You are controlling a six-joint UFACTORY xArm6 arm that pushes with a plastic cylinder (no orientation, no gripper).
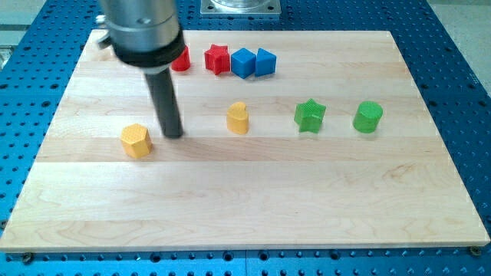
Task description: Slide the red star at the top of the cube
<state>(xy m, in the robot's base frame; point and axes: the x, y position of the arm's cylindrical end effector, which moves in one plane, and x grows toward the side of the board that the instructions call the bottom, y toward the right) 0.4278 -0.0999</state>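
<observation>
Nearest us on the tabletop, our tip rests just right of the yellow hexagon block, well short of the task's blocks. This tool is a plain rod with nothing to spread or pinch. Farther off, the red star sits just left of the blue cube and the blue triangle block, not beyond them. We judge the slide not yet begun.

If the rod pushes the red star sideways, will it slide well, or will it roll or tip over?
The red star looks low and flat-based, so it will probably slide, not tip or roll. Its points may make it turn if my tip pushes off-centre. It sits close to the blue cube, so it may bump it.
</observation>
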